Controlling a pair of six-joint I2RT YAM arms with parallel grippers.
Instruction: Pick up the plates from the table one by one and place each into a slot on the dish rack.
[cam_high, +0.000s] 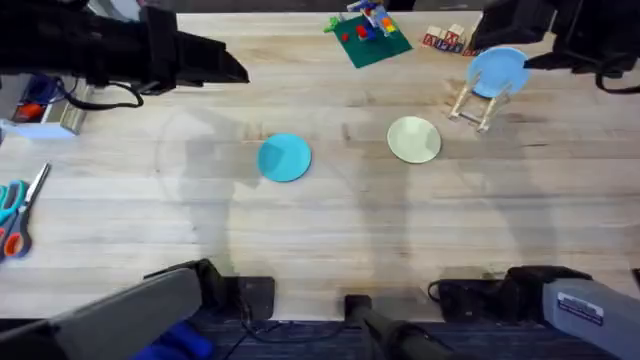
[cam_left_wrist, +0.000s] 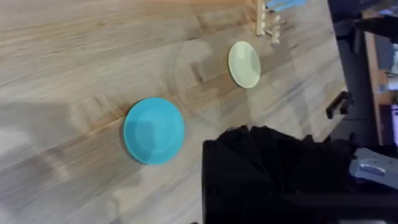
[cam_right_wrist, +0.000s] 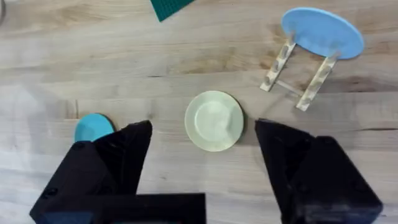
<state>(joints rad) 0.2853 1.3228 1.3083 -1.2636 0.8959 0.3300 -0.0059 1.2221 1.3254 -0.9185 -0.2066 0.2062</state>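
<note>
A teal plate (cam_high: 285, 157) and a pale yellow-green plate (cam_high: 414, 139) lie flat and well apart on the wooden worktop (cam_high: 320, 240). A sky-blue plate (cam_high: 497, 72) stands in the dish rack (cam_high: 477, 104) beyond. The right claw (cam_right_wrist: 205, 155) hangs spread near the sky-blue plate; the left claw is shut. Lettered blocks (cam_high: 445, 40) are too small to read.

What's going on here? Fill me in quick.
Two robot arms are loading plates into a dish rack. A sky-blue plate already stands in it. The teal plate and the yellow-green plate lie flat on the table, untouched. The right gripper hovers open near the sky-blue one.
</note>
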